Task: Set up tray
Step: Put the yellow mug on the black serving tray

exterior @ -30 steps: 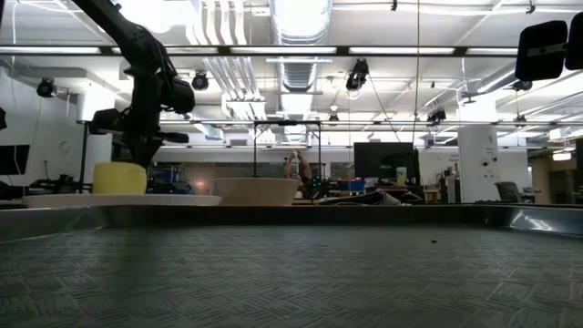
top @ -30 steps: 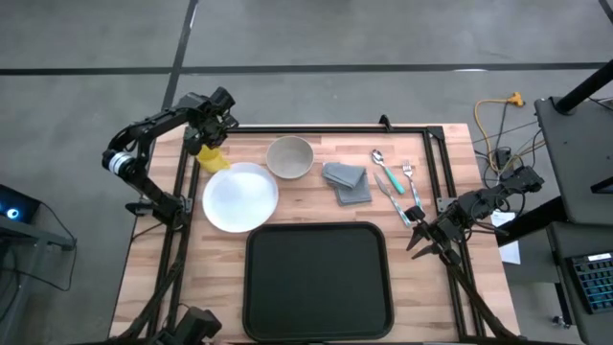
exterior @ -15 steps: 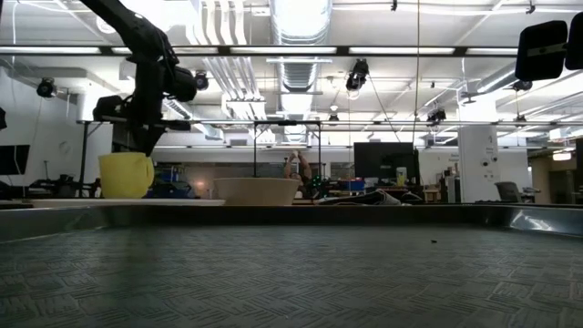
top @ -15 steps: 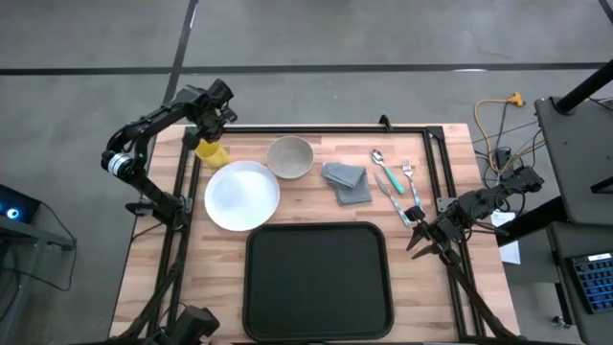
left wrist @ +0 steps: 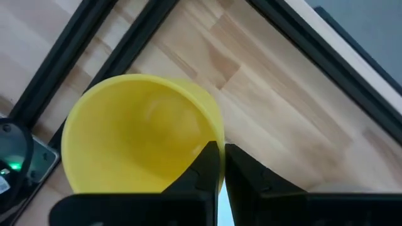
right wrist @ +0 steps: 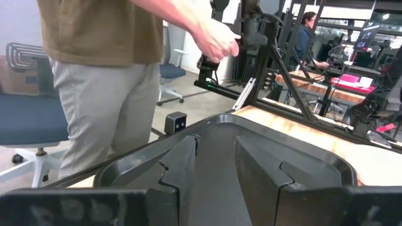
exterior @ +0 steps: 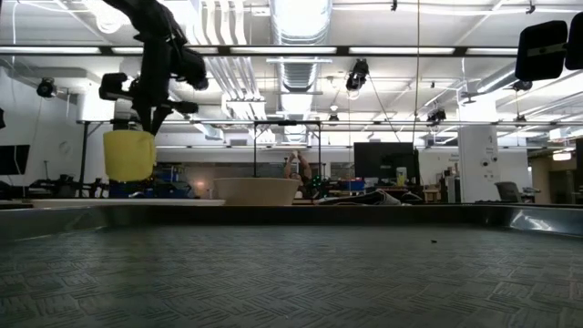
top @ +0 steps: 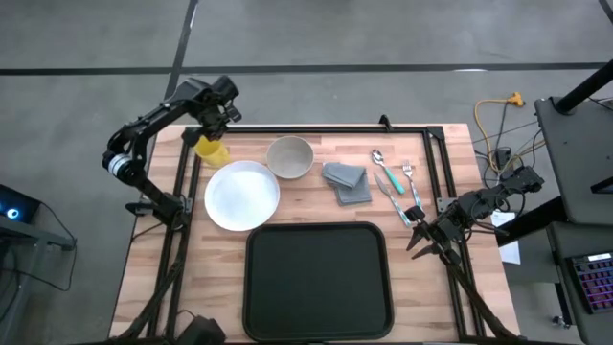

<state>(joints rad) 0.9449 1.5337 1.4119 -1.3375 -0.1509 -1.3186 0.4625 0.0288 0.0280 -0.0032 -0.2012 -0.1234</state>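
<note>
While the tray has not moved: the yellow cup is the one thing that has changed place
Change: a second ago the yellow cup [top: 213, 151] sat at the plate's far left edge, low beside it in the low view; now it hangs clear above the table surface in that view, carried a little further toward the table's far left corner
Left gripper: the left gripper [top: 213, 123] is pinched tight on the cup's rim, one finger inside the wall and one outside, as the left wrist view shows; the cup [left wrist: 141, 135] hangs upright from it, mouth up
Right gripper: the right gripper [top: 419, 235] waits at the table's right edge, near the tray's far right corner; its fingers [right wrist: 182, 164] stand a narrow gap apart and hold nothing
Tray: the black tray [top: 318, 281] lies flat at the near middle of the table, nothing on it
Other things: white plate [top: 241, 195] just beyond the tray's left corner; a bowl [top: 289, 157] next to it; a grey cloth [top: 347, 182]; a spoon [top: 377, 156], a knife [top: 387, 184] and a fork [top: 410, 179] toward the right
Room: a person [right wrist: 119, 75] stands beyond the table in the right wrist view
</note>
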